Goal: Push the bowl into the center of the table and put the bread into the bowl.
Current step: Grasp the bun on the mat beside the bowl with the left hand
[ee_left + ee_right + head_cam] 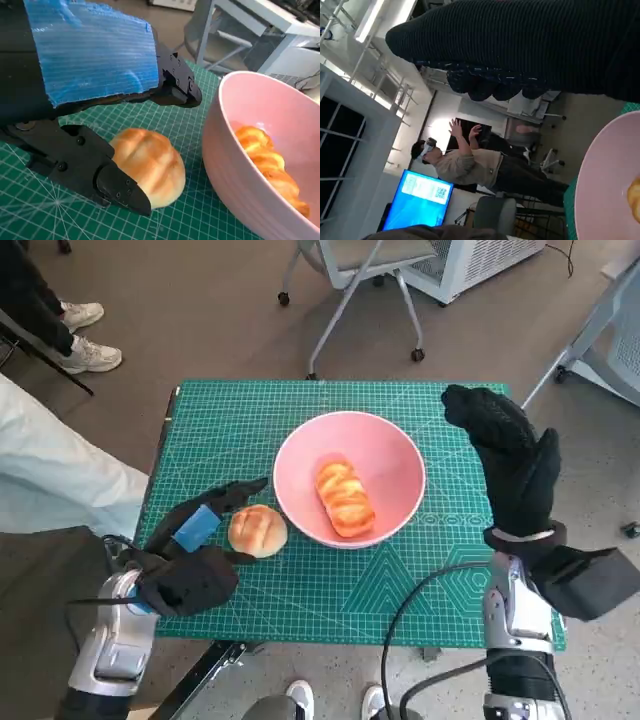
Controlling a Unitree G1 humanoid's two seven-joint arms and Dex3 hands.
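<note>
Nearest me, my left hand [195, 558] sits low on the green mat [330, 595], fingers spread around the round bun [257, 530]; the left wrist view shows one finger [117, 187] touching its near side and another arched over it, not yet clamped, presumably set to pick it up. The bun is golden, smooth and scored, lying just left of the pink bowl [385, 445]. The bowl sits about mid-table and already holds a long twisted loaf [345, 498]. Farther right, my right hand [510, 455] stands clear of the bowl's rim, holding nothing; its fingers look loosely extended.
</note>
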